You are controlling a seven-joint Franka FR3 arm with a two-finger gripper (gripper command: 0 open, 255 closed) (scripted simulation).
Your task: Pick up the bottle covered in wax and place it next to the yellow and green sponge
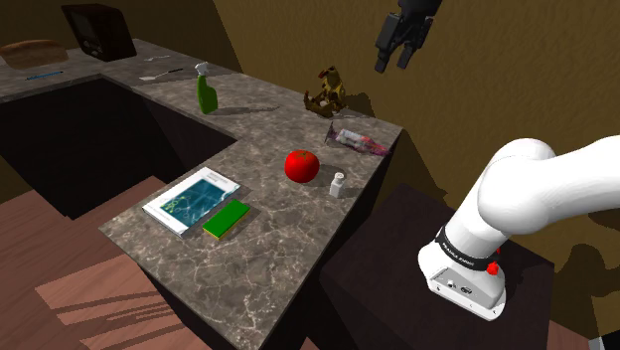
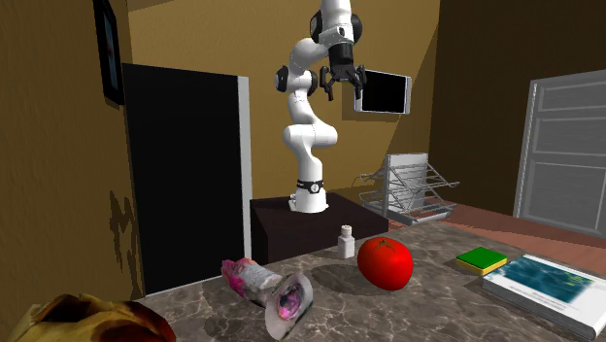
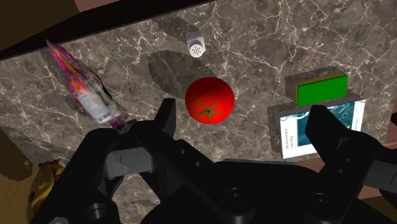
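A marbled L-shaped desk (image 1: 278, 239) carries the scene, with the white arm (image 1: 537, 194) raised and its end effector (image 1: 399, 45) high above the surface, fingers spread wide and gripping nothing. A book (image 1: 189, 202) lies flat near the desk's front end, and the green-topped sponge (image 1: 228, 220) sits just beside it. A red tomato (image 1: 302, 165) and a small white shaker (image 1: 338, 184) stand between the sponge and the crumpled pink-and-grey bottle (image 1: 360, 141), which lies on its side near the desk's far corner. A green spray bottle (image 1: 206, 91) stands further back. A brown figure (image 1: 326, 89) near the bottle is hard to make out.
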